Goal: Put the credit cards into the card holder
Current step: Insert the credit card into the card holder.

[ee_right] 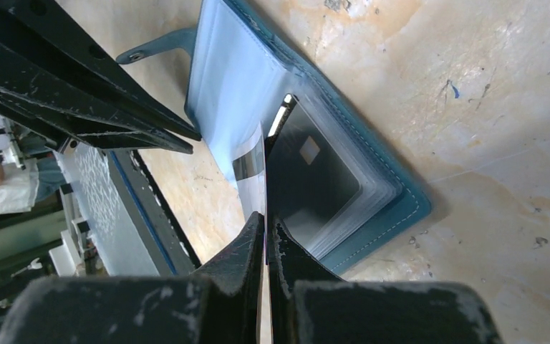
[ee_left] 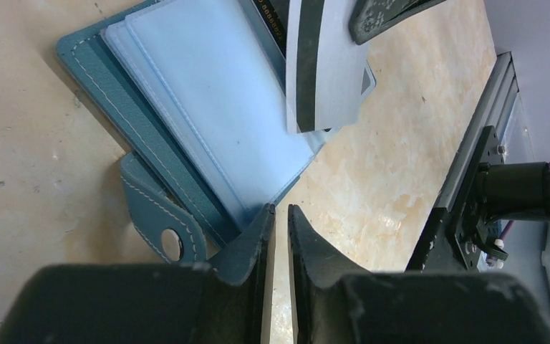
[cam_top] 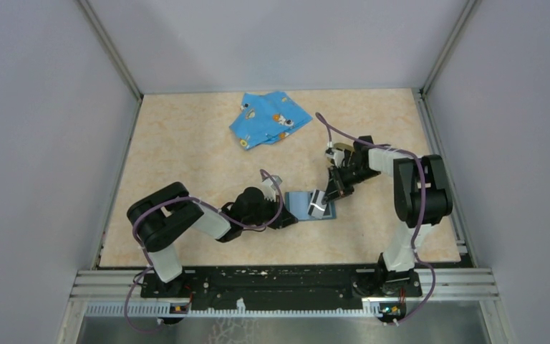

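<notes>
The teal card holder [cam_top: 298, 203] lies open on the table, its pale blue sleeves [ee_left: 208, 107] facing up. My right gripper [ee_right: 266, 218] is shut on a credit card [ee_right: 249, 166], seen edge-on and standing over the holder's right half. The left wrist view shows that card [ee_left: 329, 72] as pale grey with a dark stripe. A black credit card [ee_right: 315, 179] with a chip sits inside a clear sleeve. My left gripper [ee_left: 281, 215] is at the holder's near corner, its jaws a narrow gap apart with only table between them.
A bright blue cartoon-print cloth [cam_top: 268, 118] lies at the back of the table. A small tan object [cam_top: 341, 148] sits beside the right arm's wrist. A metal rail [cam_top: 286, 283] runs along the near edge, and grey walls close in the sides.
</notes>
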`<state>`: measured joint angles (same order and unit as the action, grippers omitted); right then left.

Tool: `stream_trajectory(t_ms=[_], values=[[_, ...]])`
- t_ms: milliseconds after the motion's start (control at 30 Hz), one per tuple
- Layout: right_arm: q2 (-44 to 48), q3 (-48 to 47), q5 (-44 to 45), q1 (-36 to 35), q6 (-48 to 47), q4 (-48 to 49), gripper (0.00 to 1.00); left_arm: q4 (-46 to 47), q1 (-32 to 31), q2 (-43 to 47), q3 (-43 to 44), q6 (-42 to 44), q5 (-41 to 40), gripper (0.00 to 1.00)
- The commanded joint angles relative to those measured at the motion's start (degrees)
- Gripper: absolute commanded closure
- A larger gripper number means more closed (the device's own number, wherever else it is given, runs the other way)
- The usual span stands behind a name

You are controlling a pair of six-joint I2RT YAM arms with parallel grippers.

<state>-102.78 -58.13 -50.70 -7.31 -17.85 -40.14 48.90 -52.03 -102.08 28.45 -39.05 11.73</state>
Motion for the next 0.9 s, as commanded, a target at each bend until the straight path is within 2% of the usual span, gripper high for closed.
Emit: stream_trajectory(t_ms=[0, 233, 633, 867], values=[[-2.04, -0.54, 0.4, 0.36, -1.38, -0.7, 1.0, -4.33, -0.18, 0.23, 0.5, 2.48, -2.4, 0.82], [-3.81, -1.39, 1.71, -1.2, -1.38, -1.5, 1.0, -6.14, -0.18, 0.31, 1.82, 3.89, -2.76, 0.82], [-7.4, -5.04, 6.42, -2.87, 4.18, -2.77, 1.0, -7.96, -0.18, 0.06, 2.94, 6.06, -3.73, 0.82], [-10.16, -7.99, 7.23, -3.35, 4.66, -4.93, 0.95, -8.84, -0.18, 0.24, 3.32, 7.08, -4.42, 0.82]])
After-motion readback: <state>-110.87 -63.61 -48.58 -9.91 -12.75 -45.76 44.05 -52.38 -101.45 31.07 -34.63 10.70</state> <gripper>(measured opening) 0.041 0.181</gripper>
